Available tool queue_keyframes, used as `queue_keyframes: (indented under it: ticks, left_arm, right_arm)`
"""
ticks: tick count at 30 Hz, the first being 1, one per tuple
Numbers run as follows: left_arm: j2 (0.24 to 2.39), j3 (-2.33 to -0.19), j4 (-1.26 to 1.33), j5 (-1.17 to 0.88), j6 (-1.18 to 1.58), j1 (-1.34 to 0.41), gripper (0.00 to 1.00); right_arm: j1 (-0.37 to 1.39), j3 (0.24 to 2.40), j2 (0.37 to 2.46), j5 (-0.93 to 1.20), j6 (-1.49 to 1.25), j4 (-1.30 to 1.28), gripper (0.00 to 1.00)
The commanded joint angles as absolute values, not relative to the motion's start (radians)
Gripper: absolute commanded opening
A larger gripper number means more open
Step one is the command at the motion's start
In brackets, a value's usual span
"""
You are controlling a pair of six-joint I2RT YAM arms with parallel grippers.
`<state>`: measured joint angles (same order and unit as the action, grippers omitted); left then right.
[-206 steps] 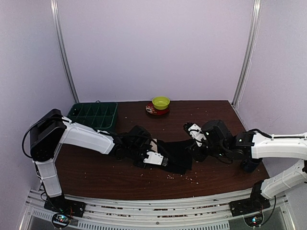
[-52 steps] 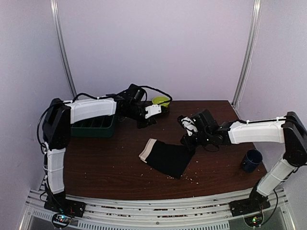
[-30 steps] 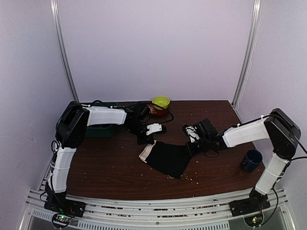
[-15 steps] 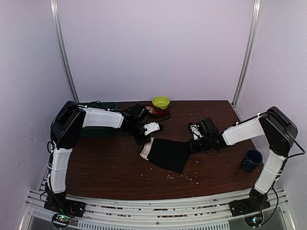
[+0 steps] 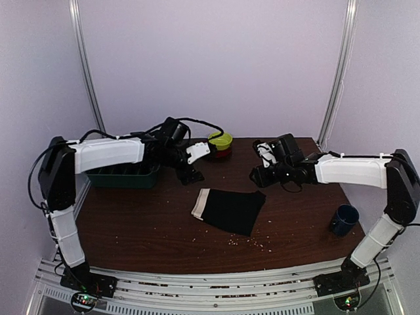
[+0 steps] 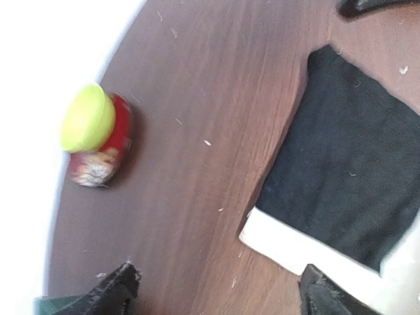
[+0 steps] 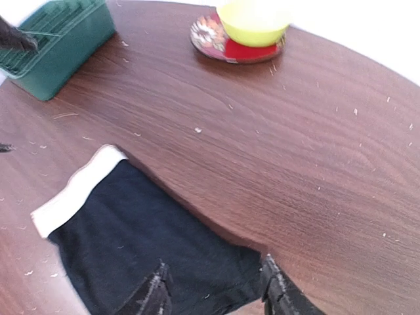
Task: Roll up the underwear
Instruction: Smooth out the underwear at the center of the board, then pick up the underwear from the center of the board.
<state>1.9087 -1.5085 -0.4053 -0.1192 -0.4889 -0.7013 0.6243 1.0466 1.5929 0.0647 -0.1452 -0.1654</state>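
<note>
Underwear lies flat mid-table, white band to the left, no roll begun; the whole task remains. Left gripper spread wide, right gripper part-spread, both empty, hovering just behind the cloth's far corners. Bare table borders every edge; bowl, tray, mug stand well apart.

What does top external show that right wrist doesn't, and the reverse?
Only top external: the dark blue mug near the table's right edge. Only right wrist: the floral pattern on the rim of the red plate. Both: the black fabric underwear with one white band lying flat, the yellow-green bowl, the green compartment tray, and the right gripper, open.
</note>
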Motion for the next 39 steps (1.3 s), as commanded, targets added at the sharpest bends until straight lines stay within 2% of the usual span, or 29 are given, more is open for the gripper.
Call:
queue_keyframes:
  ticks: [1, 9, 16, 21, 26, 32, 33, 34, 39]
  left_arm:
    - [1.719, -1.287, -0.269, -0.156, -0.671, -0.699, 0.98]
    - [1.570, -0.891, 0.041, -0.115, -0.844, -0.766, 0.98]
    - [1.634, -0.736, 0.307, 0.081, -0.938, -0.876, 0.97]
    - [1.727, -0.726, 0.401, 0.172, -0.974, -0.913, 0.89]
    - [1.792, -0.718, 0.464, 0.233, -1.014, -0.931, 0.73]
    - [1.862, -0.701, 0.523, 0.263, -1.052, -0.951, 0.66]
    - [1.872, -0.701, 0.527, 0.266, -1.055, -0.954, 0.63]
    - [1.882, -0.703, 0.529, 0.267, -1.058, -0.957, 0.56]
    - [1.895, -0.713, 0.504, 0.251, -1.055, -0.964, 0.11]
  right_arm:
    - [0.676, 0.963, 1.458, -0.001, -0.129, -0.197, 0.51]
    - [0.709, 0.765, 1.250, -0.014, -0.147, -0.098, 0.70]
    - [0.710, 0.704, 1.197, -0.011, -0.154, -0.044, 0.72]
    - [0.710, 0.679, 1.179, -0.012, -0.156, -0.030, 0.73]
    - [0.710, 0.668, 1.165, -0.008, -0.154, -0.021, 0.72]
    - [0.710, 0.663, 1.160, -0.008, -0.147, -0.016, 0.72]
    - [0.710, 0.662, 1.161, -0.008, -0.147, -0.016, 0.72]
    - [0.710, 0.661, 1.161, -0.008, -0.144, -0.016, 0.72]
    - [0.715, 0.657, 1.169, -0.010, -0.116, -0.008, 0.72]
